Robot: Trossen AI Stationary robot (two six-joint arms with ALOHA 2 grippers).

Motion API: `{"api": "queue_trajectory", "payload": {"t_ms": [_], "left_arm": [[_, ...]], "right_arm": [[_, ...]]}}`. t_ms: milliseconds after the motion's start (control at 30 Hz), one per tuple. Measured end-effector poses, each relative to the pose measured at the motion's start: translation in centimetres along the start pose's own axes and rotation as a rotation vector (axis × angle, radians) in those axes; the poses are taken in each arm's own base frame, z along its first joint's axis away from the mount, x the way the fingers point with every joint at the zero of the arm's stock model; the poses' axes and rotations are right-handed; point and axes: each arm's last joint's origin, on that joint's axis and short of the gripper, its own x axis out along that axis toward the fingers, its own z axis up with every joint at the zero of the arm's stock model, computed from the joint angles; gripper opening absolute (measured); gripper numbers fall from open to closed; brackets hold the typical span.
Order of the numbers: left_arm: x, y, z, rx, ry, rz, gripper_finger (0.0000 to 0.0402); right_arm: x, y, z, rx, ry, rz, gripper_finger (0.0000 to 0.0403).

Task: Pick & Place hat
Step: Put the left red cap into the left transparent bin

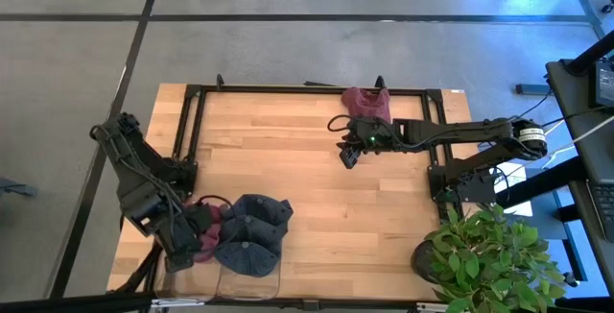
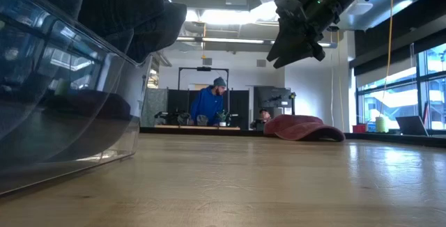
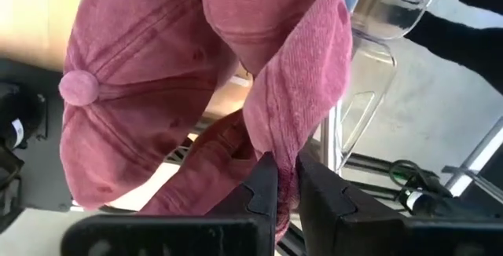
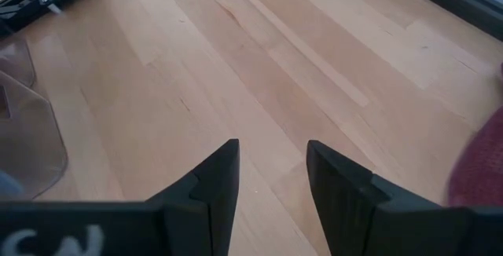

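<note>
Left gripper [image 3: 286, 185] pinches the pink cap [image 3: 157, 91] by thin fabric at lower left; it could slip. Right gripper [image 4: 271, 181] hangs open mid-frame.

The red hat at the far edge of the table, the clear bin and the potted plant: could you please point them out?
red hat [image 2: 304, 127], low view, on its crown.
clear bin [image 2: 63, 126], low view, on its side wall.
potted plant [image 1: 489, 255], high view, on its leaves.
</note>
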Motion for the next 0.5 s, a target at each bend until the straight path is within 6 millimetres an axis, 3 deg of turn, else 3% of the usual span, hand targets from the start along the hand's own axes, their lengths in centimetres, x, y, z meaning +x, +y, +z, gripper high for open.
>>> {"api": "queue_trajectory", "payload": {"t_ms": [200, 500], "left_arm": [[0.0, 0.0, 0.1, 0.021, -0.019, 0.007, 0.0024], [2.2, 1.8, -0.1, -0.028, 0.007, 0.094, 0.0025]], "right_arm": [[0.0, 0.0, 0.0, 0.000, 0.000, 0.000, 0.0151], [0.0, 0.0, 0.0, 0.000, 0.000, 0.001, 0.0151]]}}
